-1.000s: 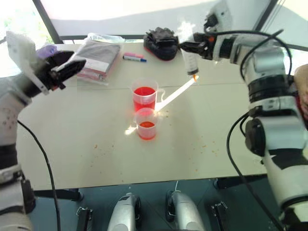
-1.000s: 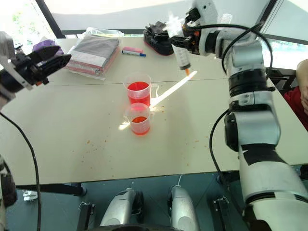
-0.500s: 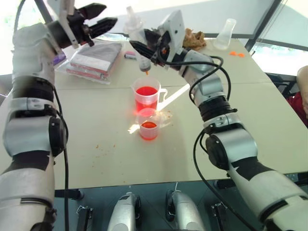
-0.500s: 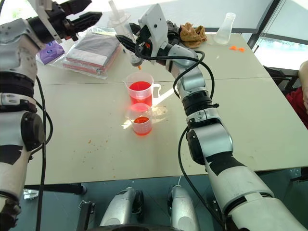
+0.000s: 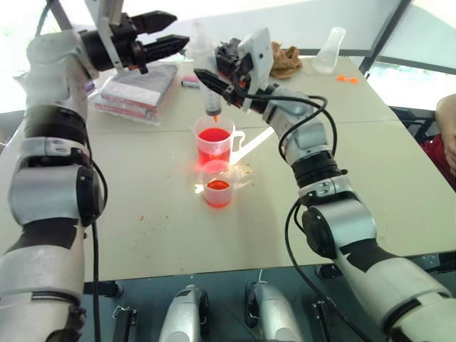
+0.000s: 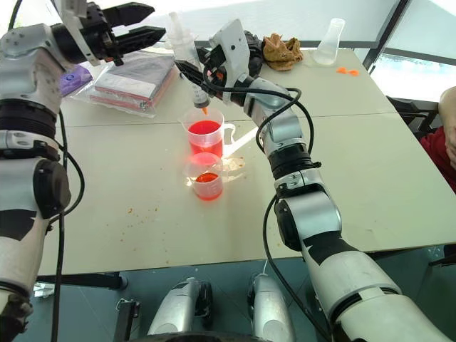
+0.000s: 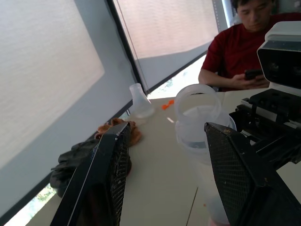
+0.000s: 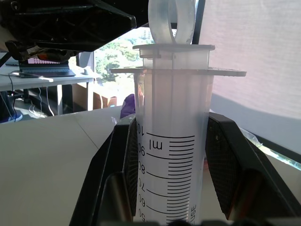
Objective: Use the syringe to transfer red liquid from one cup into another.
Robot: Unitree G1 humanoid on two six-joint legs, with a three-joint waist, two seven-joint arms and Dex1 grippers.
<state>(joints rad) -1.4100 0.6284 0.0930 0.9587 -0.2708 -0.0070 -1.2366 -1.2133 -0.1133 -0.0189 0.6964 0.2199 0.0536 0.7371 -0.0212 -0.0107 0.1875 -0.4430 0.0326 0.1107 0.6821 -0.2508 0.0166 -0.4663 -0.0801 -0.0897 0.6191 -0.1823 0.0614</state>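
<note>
Since a second ago, the right gripper, clamping the syringe, has swung left over the measuring cup; the spread left gripper has risen beside its plunger.

Open tabletop lies right of the cups. The handled measuring cup and shorter cup crowd the middle. A folded grey packet blocks the far left.
</note>
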